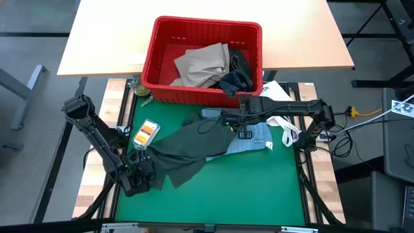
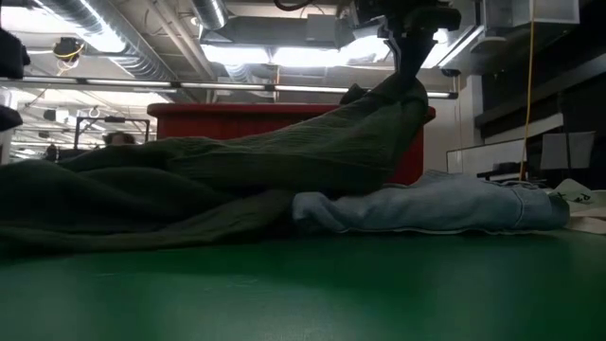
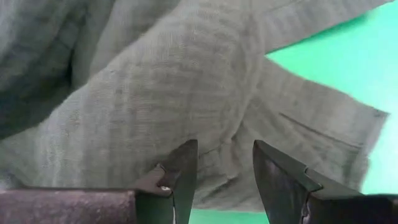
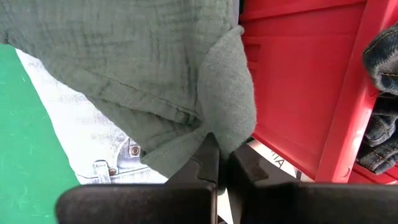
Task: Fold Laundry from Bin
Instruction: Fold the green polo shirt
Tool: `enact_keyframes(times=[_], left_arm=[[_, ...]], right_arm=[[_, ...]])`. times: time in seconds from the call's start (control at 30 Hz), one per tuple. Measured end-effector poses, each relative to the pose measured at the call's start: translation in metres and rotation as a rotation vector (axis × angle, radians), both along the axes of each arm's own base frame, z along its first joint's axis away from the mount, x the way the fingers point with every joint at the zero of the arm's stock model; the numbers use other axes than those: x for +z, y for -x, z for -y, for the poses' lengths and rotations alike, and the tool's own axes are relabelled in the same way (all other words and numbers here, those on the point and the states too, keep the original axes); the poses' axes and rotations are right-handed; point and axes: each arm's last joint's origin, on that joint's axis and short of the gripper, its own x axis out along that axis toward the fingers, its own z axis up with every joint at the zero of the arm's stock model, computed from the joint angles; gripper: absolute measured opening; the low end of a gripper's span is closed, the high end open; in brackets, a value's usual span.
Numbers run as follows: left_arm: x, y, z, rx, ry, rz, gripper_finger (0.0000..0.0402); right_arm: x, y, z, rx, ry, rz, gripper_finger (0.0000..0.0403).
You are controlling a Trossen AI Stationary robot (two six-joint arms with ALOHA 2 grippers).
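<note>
A dark green garment [image 1: 184, 147] lies spread on the green mat, partly over a light blue garment [image 1: 255, 139]. My right gripper [image 1: 223, 120] is shut on the green garment just in front of the red bin [image 1: 207, 22] and holds that part raised. The bin holds tan trousers [image 1: 204, 65] and dark denim [image 1: 236, 76]. At the garment's near left end, my left gripper [image 3: 224, 180] stands open, fingers pointing steeply down over the green cloth [image 3: 186, 93] close to its edge. My right gripper pinches a bunched fold of the green garment [image 4: 214, 127] between its two shut fingers, slanting down from above. That part is lifted [image 2: 407, 90]; the cloth slopes down from it toward the table's left, where the rest lies on the mat. Whether my left gripper's fingers [image 3: 183, 168] touch the cloth cannot be told.
An orange and yellow packet [image 1: 147, 133] lies on the mat near the left arm. White items [image 1: 283, 126] lie at the mat's right edge and a white packet [image 1: 275, 90] beside the bin. Bare green mat [image 1: 226, 194] stretches toward the near edge.
</note>
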Motion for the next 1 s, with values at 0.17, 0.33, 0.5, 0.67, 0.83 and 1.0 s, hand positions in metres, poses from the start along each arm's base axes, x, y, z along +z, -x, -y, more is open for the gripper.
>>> enact_keyframes(times=[0.17, 0.33, 0.5, 0.67, 0.83, 1.0], left_arm=[[-0.007, 0.004, -0.005, 0.001, -0.016, -0.026, 0.0146], [-0.01, 0.006, -0.007, 0.008, -0.007, -0.046, 0.0116], [-0.01, 0.006, -0.007, 0.07, 0.027, -0.04, 0.004], [-0.006, 0.005, -0.004, 0.113, 0.076, -0.073, 0.0009], [0.006, 0.002, 0.005, 0.1, 0.122, -0.116, 0.0004], [0.016, 0.003, 0.007, 0.098, 0.112, -0.197, 0.0004]], right_arm=[[0.0, 0.0, 0.0, 0.0, 0.0, 0.0, 0.001], [0.0, 0.0, 0.0, 0.0, 0.0, 0.0, 0.001], [0.0, 0.0, 0.0, 0.0, 0.001, 0.002, 0.001], [0.001, -0.002, 0.001, -0.003, 0.03, 0.025, 0.001], [0.003, -0.009, 0.004, 0.04, 0.157, 0.068, 0.001], [0.005, -0.015, 0.006, 0.057, 0.157, 0.125, 0.0045]])
